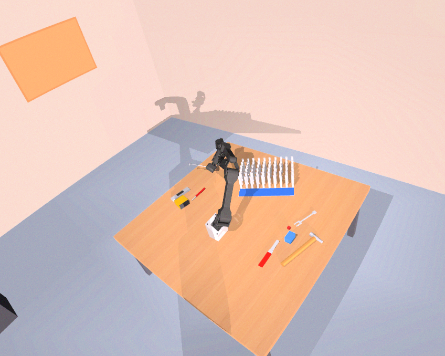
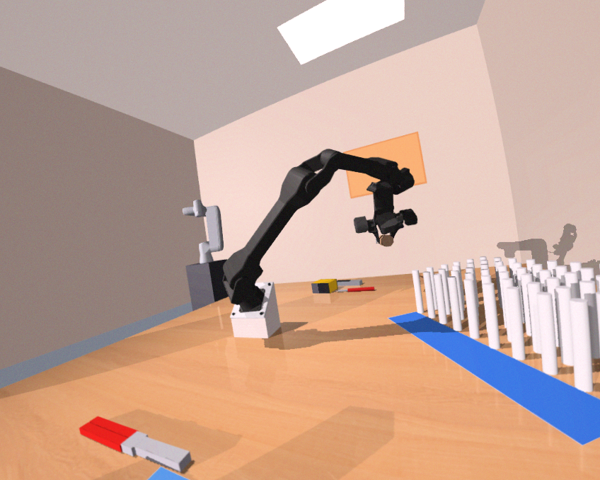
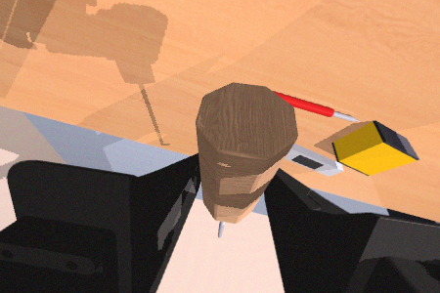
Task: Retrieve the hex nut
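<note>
My gripper (image 1: 219,163) (image 2: 386,237) (image 3: 234,165) is shut on the faceted wooden handle (image 2: 388,241) (image 3: 246,129) of the hook tool. The tool is raised above the table, left of the spacer field in the top view. Its thin metal shaft (image 1: 198,165) (image 3: 221,230) points away to the left, with a small bent tip; the shadow shows the bend too. White spacers (image 1: 292,172) (image 2: 547,330) stand in upright rows. The blue taped strip (image 1: 266,191) (image 2: 497,367) lies in front of them, with no nut visible on it. The nut cannot be made out in any view.
A red screwdriver (image 1: 200,191) (image 2: 361,289) (image 3: 308,104), yellow-black block (image 1: 181,201) (image 2: 325,285) (image 3: 372,153) and grey tool (image 1: 182,192) (image 3: 325,164) lie at the left. A wrench (image 1: 306,218), hammer (image 1: 299,251), red-handled tool (image 1: 265,259) (image 2: 104,431), blue block (image 1: 289,237) and red cube (image 1: 288,227) lie at the right.
</note>
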